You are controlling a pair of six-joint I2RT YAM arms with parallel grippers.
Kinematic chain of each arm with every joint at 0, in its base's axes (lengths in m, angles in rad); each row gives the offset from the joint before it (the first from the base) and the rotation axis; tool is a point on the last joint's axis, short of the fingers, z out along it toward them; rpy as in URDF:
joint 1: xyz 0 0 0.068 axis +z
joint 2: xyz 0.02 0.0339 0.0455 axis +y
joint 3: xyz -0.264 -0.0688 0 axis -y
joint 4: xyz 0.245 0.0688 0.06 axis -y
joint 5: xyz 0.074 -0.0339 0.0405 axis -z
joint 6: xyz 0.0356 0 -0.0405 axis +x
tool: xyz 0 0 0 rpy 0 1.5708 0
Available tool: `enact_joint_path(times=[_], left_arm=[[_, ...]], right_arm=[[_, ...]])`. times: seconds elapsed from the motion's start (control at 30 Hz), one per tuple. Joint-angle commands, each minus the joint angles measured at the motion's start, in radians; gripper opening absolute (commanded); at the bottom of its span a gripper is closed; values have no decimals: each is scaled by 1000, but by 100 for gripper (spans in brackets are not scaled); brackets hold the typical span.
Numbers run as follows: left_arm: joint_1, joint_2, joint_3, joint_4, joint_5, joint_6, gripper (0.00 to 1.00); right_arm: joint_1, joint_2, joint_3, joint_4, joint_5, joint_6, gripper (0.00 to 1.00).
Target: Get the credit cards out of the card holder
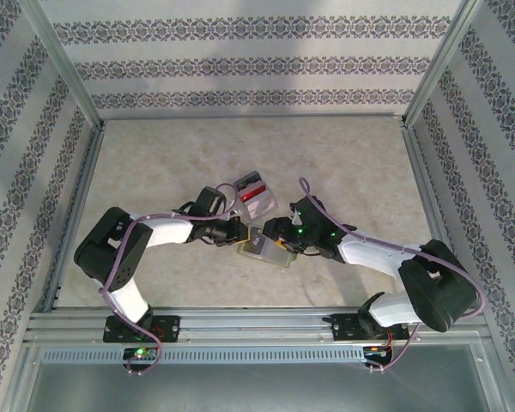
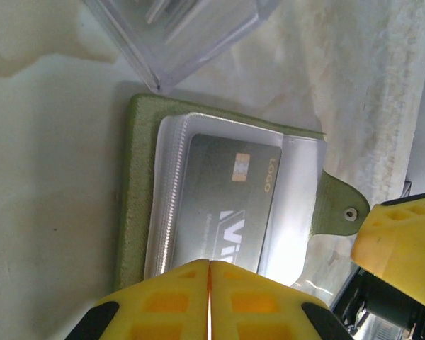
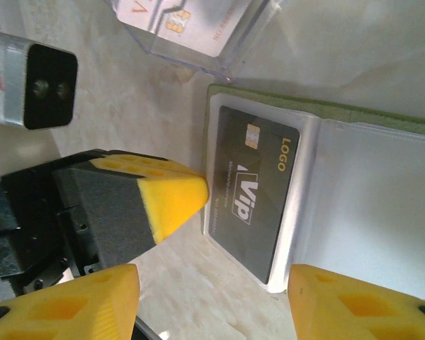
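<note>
"2 grippers met mid-table in the top external view," said Ana. "The left gripper (image 1: 240, 233) and right gripper (image 1: 281, 239) flanked the card holder (image 1: 259, 251). It lay open on the table (image 1: 352, 172), just in front of a clear plastic box (image 1: 256, 196) holding something red."

"And the left wrist view?" asked Ben.

"Its yellow fingers (image 2: 163, 301) were pressed together at the holder's near edge, over the translucent sleeves (image 2: 301, 212). I could not tell whether they pinched a sleeve, the card's edge or nothing. 1 dark grey credit card (image 2: 227, 205) sat in the top sleeve. 'LOGO' read clearly, and below it a partly hidden 'VI'. The snap tab (image 2: 343, 212) pointed toward the right gripper's finger."

"Right wrist?"

"Its fingers (image 3: 64, 308) were spread wide with nothing between them, and the holder lay beyond. The card read 'LOGO' and 'ViP', with small print too fine to read. The box held a pale card with a chip and orange lettering I could not make out."

"What could go wrong?"

"In my judgement, if the left fingers had caught plastic rather than card, a pull would drag the whole holder or tear a sleeve. With the right gripper not pinning it, the holder could slide into the box. A glossy card could also slip from a shallow pinch."
</note>
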Motion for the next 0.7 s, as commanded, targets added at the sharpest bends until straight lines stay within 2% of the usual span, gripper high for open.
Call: enact_joint_path(times=[0.0,0.23,0.67], left_arm=[[-10,26,-5,50,-8,-9,10],[-10,27,-7,1,-58,22,10],[-9,27,-22,-24,-79,38,9]], right_arm=[[13,26,17,40,14,17,57],[25,69,20,38,13,33,55],[50,132,34,89,19,49,48]])
